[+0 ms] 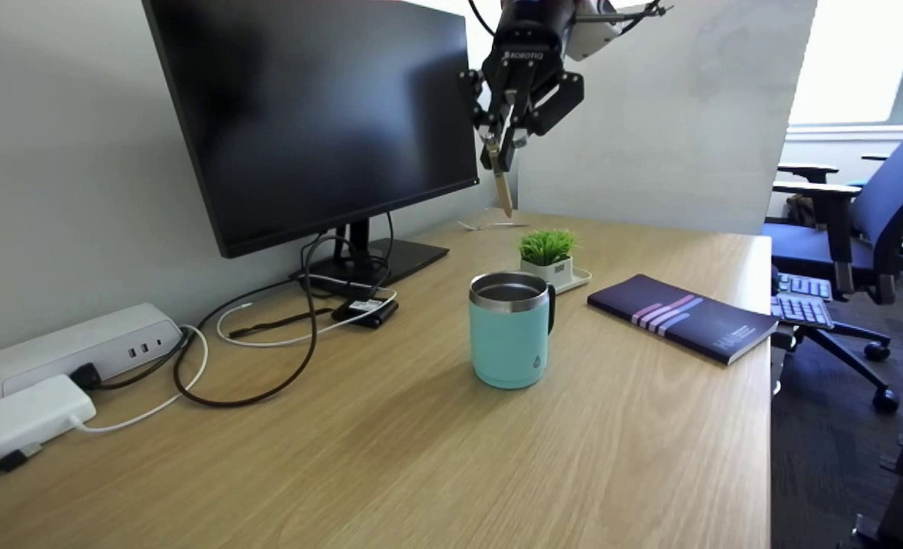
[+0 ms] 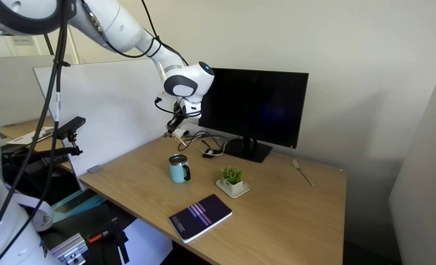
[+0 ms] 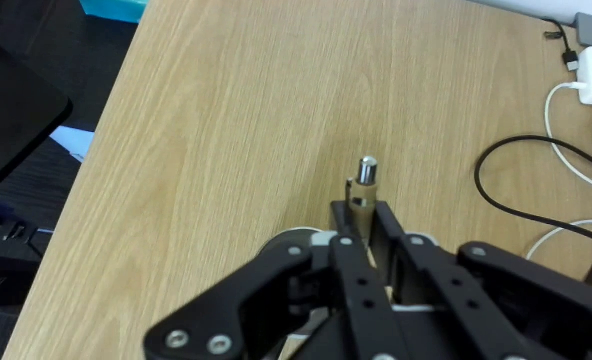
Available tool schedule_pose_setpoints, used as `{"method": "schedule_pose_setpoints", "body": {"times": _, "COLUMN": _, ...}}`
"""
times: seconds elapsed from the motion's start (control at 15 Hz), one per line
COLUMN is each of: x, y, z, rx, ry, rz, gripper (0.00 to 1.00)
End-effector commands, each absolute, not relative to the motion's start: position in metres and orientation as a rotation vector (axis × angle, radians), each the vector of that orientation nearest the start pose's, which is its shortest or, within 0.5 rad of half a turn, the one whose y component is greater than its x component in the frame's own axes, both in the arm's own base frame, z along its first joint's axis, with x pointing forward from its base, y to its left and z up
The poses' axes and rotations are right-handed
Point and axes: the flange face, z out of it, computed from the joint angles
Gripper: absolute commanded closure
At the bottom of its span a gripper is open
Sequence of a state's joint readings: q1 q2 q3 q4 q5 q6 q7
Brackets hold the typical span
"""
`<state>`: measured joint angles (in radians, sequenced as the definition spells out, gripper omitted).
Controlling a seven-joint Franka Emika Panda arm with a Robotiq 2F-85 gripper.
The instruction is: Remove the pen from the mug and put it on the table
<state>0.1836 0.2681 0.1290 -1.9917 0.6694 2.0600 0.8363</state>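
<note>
Surface (image 1: 619,473): pale wood, mug (image 1: 509,343) upright.
Hand (image 3: 361,215): I'm pinching the pen (image 1: 504,197)!
Pen: slanted tip-down above the mug, clear of it; I'd shift sideways, then lay flat.

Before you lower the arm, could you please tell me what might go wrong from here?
The pen is gripped slanted, tip down, so if let go like that it could topple and perhaps roll on the table. The mug sits partly hidden behind the gripper in the wrist view, so a straight descent might knock it. A black cable loops over the table, so drifting that way might land the pen on it.
</note>
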Motion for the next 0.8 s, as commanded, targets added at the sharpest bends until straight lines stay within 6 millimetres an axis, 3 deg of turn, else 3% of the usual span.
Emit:
{"method": "schedule_pose_setpoints", "body": {"times": 0.0, "x": 0.528, "y": 0.200, "z": 0.345, "rx": -2.509, "ry": 1.162, "rz": 0.555, "gripper": 0.97}}
{"method": "schedule_pose_setpoints", "body": {"times": 0.27, "x": 0.510, "y": 0.187, "z": 0.351, "rx": -2.650, "ry": 1.092, "rz": 0.414, "gripper": 0.97}}
{"method": "schedule_pose_setpoints", "body": {"times": 0.73, "x": 0.480, "y": 0.146, "z": 0.330, "rx": -2.825, "ry": 1.042, "rz": 0.210, "gripper": 0.97}}
